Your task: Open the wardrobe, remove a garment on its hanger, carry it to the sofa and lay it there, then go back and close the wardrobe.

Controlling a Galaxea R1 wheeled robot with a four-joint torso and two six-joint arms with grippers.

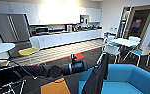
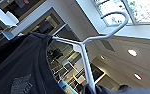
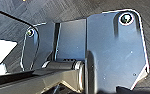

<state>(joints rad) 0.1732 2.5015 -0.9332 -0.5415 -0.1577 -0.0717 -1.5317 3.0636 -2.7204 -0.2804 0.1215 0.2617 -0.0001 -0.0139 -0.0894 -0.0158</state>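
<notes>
- Over the near edge of the sofa [image 1: 131, 77], our left arm [image 1: 66, 69] reaches across from the left, and the garment [image 1: 97, 76] hangs from its far end.
- We see the garment dangling black and limp, its lower part in front of the sofa's blue seat; we cannot tell whether it touches the cushion.
- From the left wrist, we look up at the hanger [image 2: 87, 53], its white hook curving toward a bright window, the garment's collar draped over its shoulders.
- Our left gripper's fingers are nearly closed on the hanger; we cannot tell how our right gripper's fingers stand.
- Beyond the sofa stand a white table [image 1: 124, 42] with white-and-teal chairs [image 1: 141, 53] and a long kitchen counter [image 1: 66, 37].
</notes>
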